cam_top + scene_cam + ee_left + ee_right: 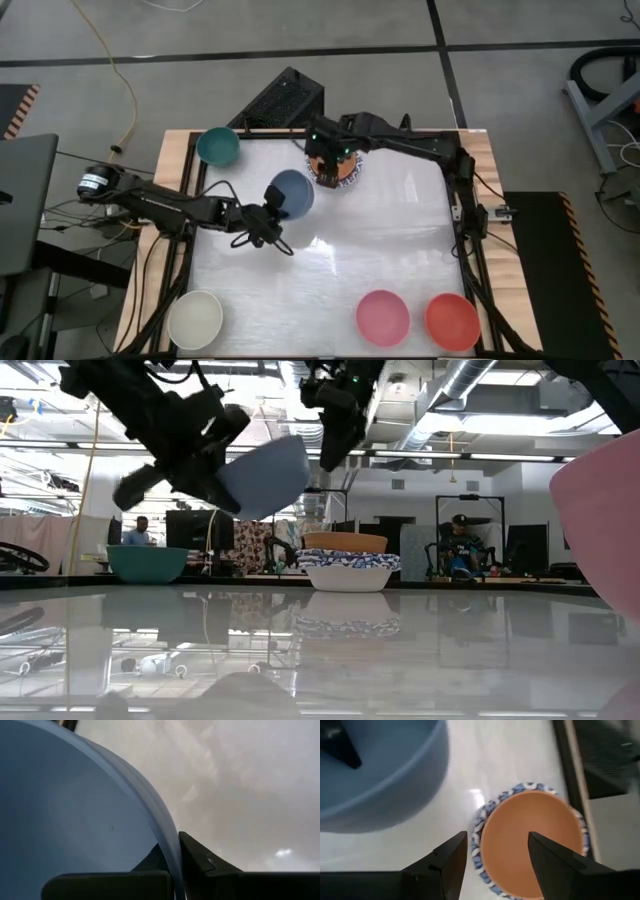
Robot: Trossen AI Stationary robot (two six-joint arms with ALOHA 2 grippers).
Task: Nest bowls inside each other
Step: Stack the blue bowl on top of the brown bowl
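A blue bowl (291, 193) hangs tilted above the table's middle, with my left gripper (265, 218) shut on it. At the far middle an orange bowl (530, 850) sits nested in a white bowl with a blue patterned rim (348, 572). My right gripper (497, 855) hovers open above this stack (342, 170), touching nothing. A teal bowl (217, 146) stands at the far left. Along the near edge stand a cream bowl (195, 318), a pink bowl (383, 316) and a red bowl (452, 320). My left gripper pinches the blue bowl's rim (172, 855), one finger (150, 864) inside the bowl and one (200, 860) outside against its wall. The fingers come from the table's left, slanting down. The bowl (265, 475) is lifted clear of the table and tilted.
A black box (285, 100) lies beyond the table's far edge, behind the stack. The wooden frame (170, 200) runs along the table's sides. White table surface (390, 240) lies open between the stack and the near bowls. People sit in the room behind.
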